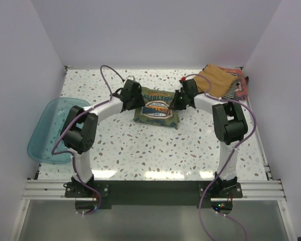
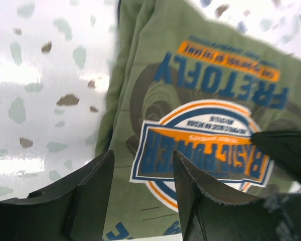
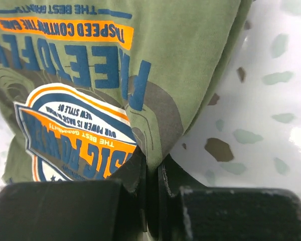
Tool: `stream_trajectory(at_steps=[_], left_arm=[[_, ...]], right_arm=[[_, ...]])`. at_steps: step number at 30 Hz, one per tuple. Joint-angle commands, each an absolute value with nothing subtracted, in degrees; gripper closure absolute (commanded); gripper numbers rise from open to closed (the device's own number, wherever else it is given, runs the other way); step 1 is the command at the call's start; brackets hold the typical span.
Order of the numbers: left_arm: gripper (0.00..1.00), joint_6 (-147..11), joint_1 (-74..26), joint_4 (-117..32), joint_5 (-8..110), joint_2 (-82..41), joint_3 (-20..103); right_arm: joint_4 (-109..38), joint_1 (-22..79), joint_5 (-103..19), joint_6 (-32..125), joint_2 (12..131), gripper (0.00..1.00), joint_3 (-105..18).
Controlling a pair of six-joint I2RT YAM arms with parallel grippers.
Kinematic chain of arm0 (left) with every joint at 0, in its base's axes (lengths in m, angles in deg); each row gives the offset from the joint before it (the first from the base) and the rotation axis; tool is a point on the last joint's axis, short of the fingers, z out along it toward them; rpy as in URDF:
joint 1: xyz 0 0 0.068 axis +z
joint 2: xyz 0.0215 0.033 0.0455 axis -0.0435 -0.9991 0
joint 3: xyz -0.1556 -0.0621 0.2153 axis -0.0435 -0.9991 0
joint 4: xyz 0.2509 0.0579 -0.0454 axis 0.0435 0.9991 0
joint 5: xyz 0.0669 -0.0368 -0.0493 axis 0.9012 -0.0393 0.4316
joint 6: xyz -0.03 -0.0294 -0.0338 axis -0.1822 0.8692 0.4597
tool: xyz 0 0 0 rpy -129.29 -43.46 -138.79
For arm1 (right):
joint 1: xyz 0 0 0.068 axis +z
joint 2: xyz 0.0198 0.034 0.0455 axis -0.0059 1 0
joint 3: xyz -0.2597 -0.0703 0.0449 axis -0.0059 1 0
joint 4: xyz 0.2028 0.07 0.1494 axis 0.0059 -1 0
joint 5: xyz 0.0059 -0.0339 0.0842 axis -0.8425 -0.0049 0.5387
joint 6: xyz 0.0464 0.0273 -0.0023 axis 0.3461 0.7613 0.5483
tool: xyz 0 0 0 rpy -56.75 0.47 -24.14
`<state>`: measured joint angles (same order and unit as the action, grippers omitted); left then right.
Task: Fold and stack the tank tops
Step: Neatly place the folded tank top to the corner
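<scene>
The olive green tank top (image 1: pixel 155 106) with a blue, white and orange chest print lies folded in the middle of the table. My left gripper (image 1: pixel 134 102) is open at its left edge, its fingers (image 2: pixel 90 191) hovering over the cloth (image 2: pixel 210 100). My right gripper (image 1: pixel 176 104) is shut on the right edge of the green top (image 3: pixel 155 75), cloth pinched between its fingers (image 3: pixel 135 173). The tan-brown tank top (image 1: pixel 216 80) lies at the back right on the black-and-white striped one (image 1: pixel 233 90) and the reddish one (image 1: pixel 242 86).
A translucent teal plastic tub (image 1: pixel 52 128) sits at the table's left edge. White walls close in the back and sides. The speckled tabletop (image 1: pixel 155 150) stretches in front of the green top.
</scene>
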<state>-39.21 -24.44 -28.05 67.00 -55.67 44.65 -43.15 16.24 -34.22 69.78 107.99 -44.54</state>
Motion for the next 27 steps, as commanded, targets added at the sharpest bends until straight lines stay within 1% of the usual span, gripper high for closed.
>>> stream_trajectory(at_steps=[1,3,7,11,13,19,27], left_arm=[[0.44,-41.60,-23.17,-25.28,66.83,-50.05,52.11],[0.44,-42.30,-22.99,-23.61,67.10,-48.47,53.86],[0.44,-42.92,-22.73,-22.55,66.93,-45.22,53.61],[0.44,-42.92,-22.73,-23.24,65.87,-42.14,50.72],[0.44,-42.92,-22.82,-23.51,65.43,-40.73,48.61],[0.44,-42.83,-22.73,-24.13,63.59,-38.97,43.95],[0.44,-44.14,-22.82,-24.13,60.42,-38.35,42.27]], right_arm=[[-55.85,16.45,-45.87,62.22,104.30,1.00,-50.35],[-59.45,16.54,-49.21,59.68,103.77,1.00,-53.87],[-64.82,16.45,-54.31,55.19,104.11,1.00,-60.37],[-71.04,16.71,-60.19,50.01,105.87,1.00,-68.53],[-72.73,16.89,-64.59,46.93,107.01,1.00,-70.66],[-72.82,16.80,-75.92,37.37,108.16,1.00,-75.84],[-72.38,16.19,-81.56,30.14,112.81,1.00,-84.97]])
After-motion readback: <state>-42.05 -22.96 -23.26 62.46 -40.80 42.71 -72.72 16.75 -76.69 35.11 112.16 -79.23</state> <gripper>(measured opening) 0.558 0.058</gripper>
